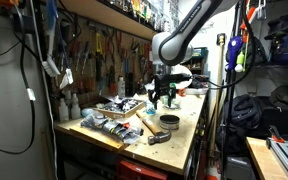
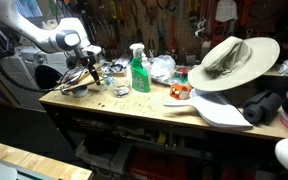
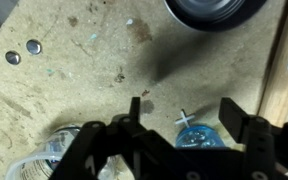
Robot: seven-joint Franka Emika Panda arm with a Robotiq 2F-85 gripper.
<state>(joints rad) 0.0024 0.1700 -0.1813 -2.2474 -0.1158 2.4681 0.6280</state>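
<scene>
My gripper (image 3: 184,118) is open and points down at the worn wooden bench top (image 3: 94,70). A round blue cap-like thing (image 3: 196,138) lies between the two black fingers, with neither finger touching it. A small white cross-shaped piece (image 3: 187,119) lies just beside it. A clear plastic item (image 3: 52,150) sits at the lower left. In both exterior views the gripper (image 1: 162,97) (image 2: 87,72) hangs low over the cluttered end of the bench, near a green spray bottle (image 2: 139,70).
A dark round can or roll (image 3: 212,10) lies ahead of the gripper. Two small metal discs (image 3: 24,51) lie on the wood. The bench holds a tape roll (image 1: 169,122), a hammer (image 1: 149,126), a wide-brimmed hat (image 2: 234,60) and a white dustpan (image 2: 219,108). A tool wall (image 1: 104,50) stands behind.
</scene>
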